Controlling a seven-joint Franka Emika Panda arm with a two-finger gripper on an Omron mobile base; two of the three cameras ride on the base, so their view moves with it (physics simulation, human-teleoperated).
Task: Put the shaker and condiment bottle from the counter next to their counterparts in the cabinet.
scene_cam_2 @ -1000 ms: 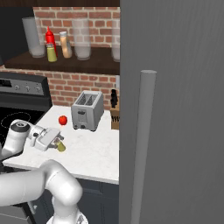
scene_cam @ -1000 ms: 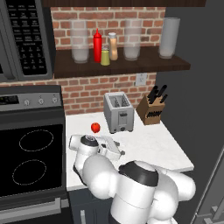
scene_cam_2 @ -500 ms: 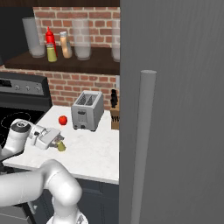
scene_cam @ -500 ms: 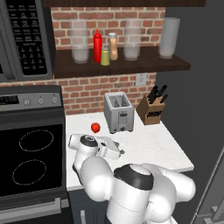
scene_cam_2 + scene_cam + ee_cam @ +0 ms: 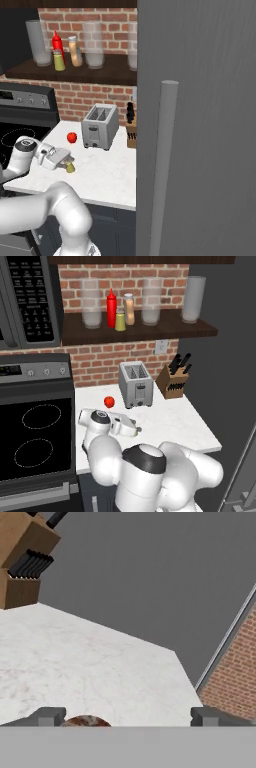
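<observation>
The shaker (image 5: 70, 167) stands on the white marble surface (image 5: 170, 421), at the tip of the pincer (image 5: 66, 161). In the hand view we see its grey-brown cap (image 5: 86, 721) low between the two fingertips (image 5: 47, 716), nearer the left one, with no contact visible. The pincer stands spread wide, released, holding nothing.

In the left base view the pincer (image 5: 131, 427) lies low over the surface, at 6 o'clock from the toaster (image 5: 135, 384). A red tomato (image 5: 108, 401) sits at 8 o'clock from the toaster, near it. The knife block (image 5: 172, 383) stands at 3 o'clock from the toaster.

On the cabinet (image 5: 140, 331) shelf we find the condiment bottle (image 5: 129, 309) already upright, just beside the red squeeze bottle (image 5: 111, 308), with the second shaker (image 5: 120, 321) in front between them. Clear glass jars (image 5: 91, 303) flank this group at 9 and 3 o'clock. The microwave (image 5: 27, 298) hangs at 9 o'clock from the shelf, above the stove (image 5: 35, 441).
</observation>
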